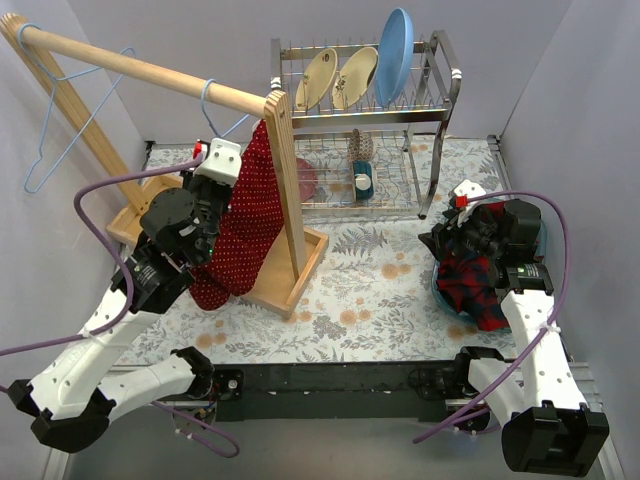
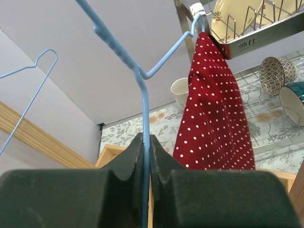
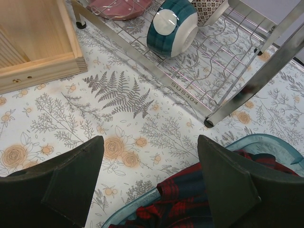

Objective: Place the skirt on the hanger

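The left gripper (image 2: pixel 146 147) is clamped tight on a thin light-blue wire hanger (image 2: pixel 142 90), whose wire runs up between its dark fingers. At the hanger's far end, by a small white clip (image 2: pixel 197 8), the small red fabric skirt with white polka dots (image 2: pixel 216 118) hangs down in folds. It is just beside the upright post of the pale wooden clothes rack (image 1: pixel 288 190), and the hanger's hook loops over the rack's round rod (image 1: pixel 130 64). The right gripper (image 3: pixel 151 149) stands wide open and holds nothing. It is above the rim of a teal plastic basin (image 3: pixel 259 142) that holds a red-and-dark plaid shirt (image 3: pixel 190 202). Beyond lie the floral tablecloth (image 3: pixel 118 118) and a steel wire dish rack (image 3: pixel 187 92).
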Controlling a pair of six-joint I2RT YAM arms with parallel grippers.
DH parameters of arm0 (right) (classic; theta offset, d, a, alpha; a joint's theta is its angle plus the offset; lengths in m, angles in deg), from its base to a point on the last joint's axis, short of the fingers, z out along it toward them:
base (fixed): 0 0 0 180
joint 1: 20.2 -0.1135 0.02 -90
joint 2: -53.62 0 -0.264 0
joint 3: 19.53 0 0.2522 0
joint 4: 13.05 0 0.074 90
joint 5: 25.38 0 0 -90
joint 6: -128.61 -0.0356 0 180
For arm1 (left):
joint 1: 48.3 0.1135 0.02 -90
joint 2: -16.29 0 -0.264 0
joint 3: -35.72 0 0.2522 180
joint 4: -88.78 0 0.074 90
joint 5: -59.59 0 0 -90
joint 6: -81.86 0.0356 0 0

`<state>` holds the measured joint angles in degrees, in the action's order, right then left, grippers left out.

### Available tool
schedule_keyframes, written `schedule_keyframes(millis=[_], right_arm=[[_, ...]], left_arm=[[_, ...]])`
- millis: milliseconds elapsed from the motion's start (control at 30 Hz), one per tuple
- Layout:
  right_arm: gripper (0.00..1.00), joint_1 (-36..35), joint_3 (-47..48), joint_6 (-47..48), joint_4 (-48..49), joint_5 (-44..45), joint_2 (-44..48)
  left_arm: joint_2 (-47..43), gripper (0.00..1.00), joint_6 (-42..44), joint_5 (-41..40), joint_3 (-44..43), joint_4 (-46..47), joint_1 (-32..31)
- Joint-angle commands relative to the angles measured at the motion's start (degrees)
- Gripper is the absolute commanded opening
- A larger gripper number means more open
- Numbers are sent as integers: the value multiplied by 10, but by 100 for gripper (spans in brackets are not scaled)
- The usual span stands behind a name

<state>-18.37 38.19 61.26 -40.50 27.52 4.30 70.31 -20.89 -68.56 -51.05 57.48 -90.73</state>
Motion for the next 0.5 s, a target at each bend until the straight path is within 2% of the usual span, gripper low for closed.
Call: schedule_keyframes(millis=[0, 167, 467], right_arm=[[87, 2, -5, 2, 1, -12, 2], [87, 2, -5, 2, 0, -14, 3], [87, 2, -5, 1, -3, -28, 3]], left_arm=[[-18, 0, -25, 48, -5, 28, 20], [6, 0, -32, 75, -22, 31, 52], [41, 0, -78, 148, -21, 54, 167]])
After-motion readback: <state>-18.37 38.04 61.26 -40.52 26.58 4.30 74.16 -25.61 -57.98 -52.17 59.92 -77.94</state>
